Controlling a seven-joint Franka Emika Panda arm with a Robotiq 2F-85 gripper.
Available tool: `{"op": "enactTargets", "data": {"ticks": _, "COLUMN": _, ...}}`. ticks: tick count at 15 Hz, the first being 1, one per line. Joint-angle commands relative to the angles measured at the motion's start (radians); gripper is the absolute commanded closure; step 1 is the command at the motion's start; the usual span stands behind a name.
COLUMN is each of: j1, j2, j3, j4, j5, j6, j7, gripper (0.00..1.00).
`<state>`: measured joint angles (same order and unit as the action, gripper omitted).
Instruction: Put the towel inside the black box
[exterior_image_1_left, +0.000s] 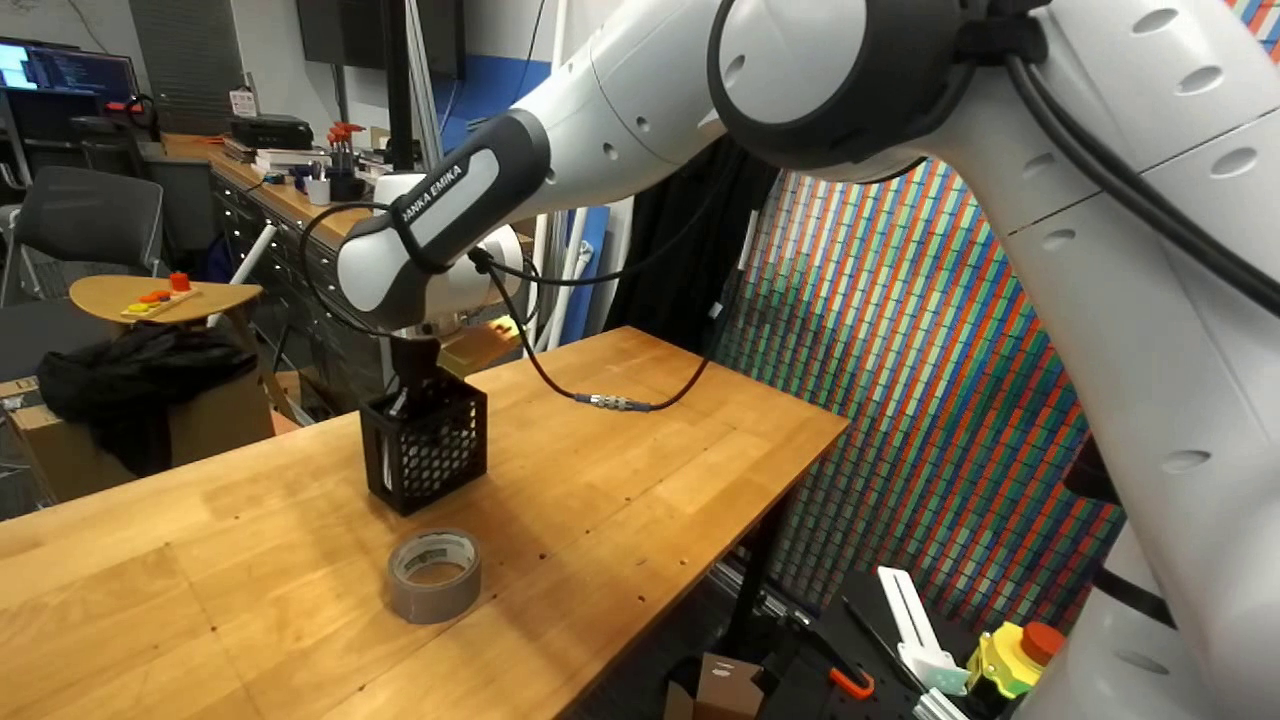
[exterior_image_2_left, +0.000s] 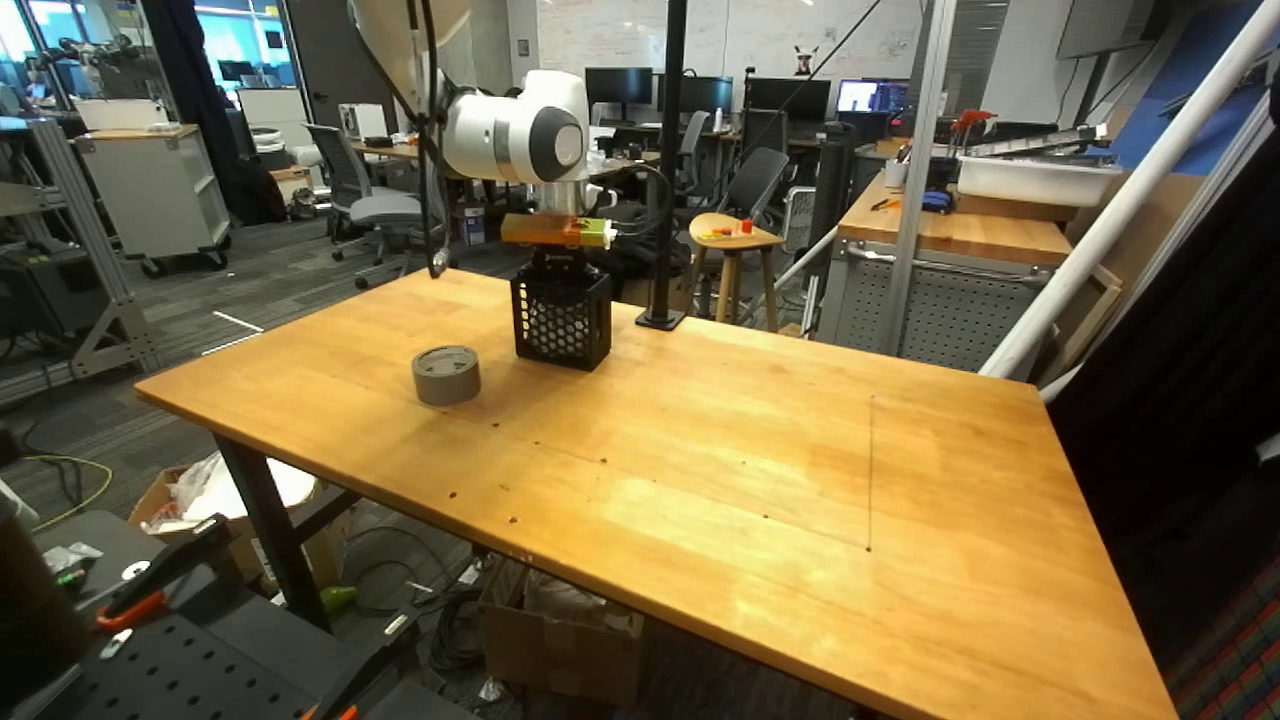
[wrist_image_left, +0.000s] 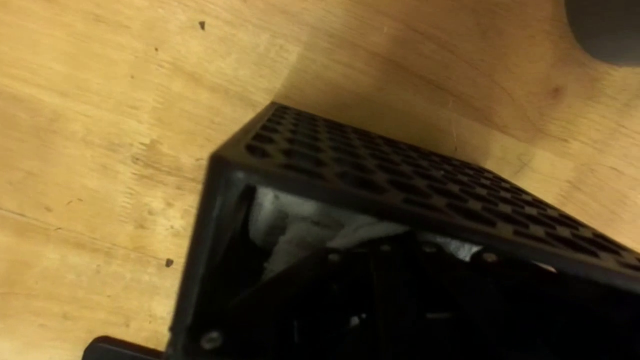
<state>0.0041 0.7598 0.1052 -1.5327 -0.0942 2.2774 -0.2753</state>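
Pincer (exterior_image_1_left: 417, 370) sunk into the black box (exterior_image_2_left: 600, 335), its fingertips hidden; it is shut, but whether loaded with something thin cannot be told. Towel (wrist_image_left: 305, 225), pale, seen inside, along the perforated wall. Placing judged nearly done; letting go, if needed, and a straight lift are left. Pincer closely hemmed by the rim. Tape roll (exterior_image_2_left: 447, 382) set apart, near the box; black post (exterior_image_2_left: 670, 170) behind. Broad room offered along the surface (exterior_image_2_left: 760, 430), one edge lying near the box.

The box (exterior_image_2_left: 588, 328) looks matt plastic, the towel (wrist_image_left: 302, 222) cloth, the table (exterior_image_2_left: 720, 450) smooth wood.
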Motion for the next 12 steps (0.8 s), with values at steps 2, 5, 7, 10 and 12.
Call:
{"op": "enactTargets", "data": {"ticks": 2, "j1": -0.027, "j2": 0.002, "j3": 0.027, "j4": -0.020, "j5": 0.066, "j6": 0.013, "j7": -0.032, "gripper": 0.97}}
{"op": "enactTargets", "data": {"ticks": 5, "j1": -0.012, "j2": -0.066, "j3": 0.012, "j4": -0.081, "j5": 0.048, "j6": 0.031, "j7": -0.014, "gripper": 0.97}}
{"op": "enactTargets", "data": {"ticks": 7, "j1": 0.003, "j2": -0.124, "j3": 0.001, "j4": -0.125, "j5": 0.028, "j6": 0.034, "j7": 0.004, "gripper": 0.97}}
{"op": "enactTargets", "data": {"ticks": 10, "j1": 0.014, "j2": -0.207, "j3": -0.002, "j4": -0.191, "j5": 0.023, "j6": 0.044, "j7": 0.018, "gripper": 0.97}}
{"op": "enactTargets", "data": {"ticks": 12, "j1": 0.017, "j2": -0.275, "j3": 0.000, "j4": -0.256, "j5": 0.030, "j6": 0.083, "j7": 0.029, "gripper": 0.97}}
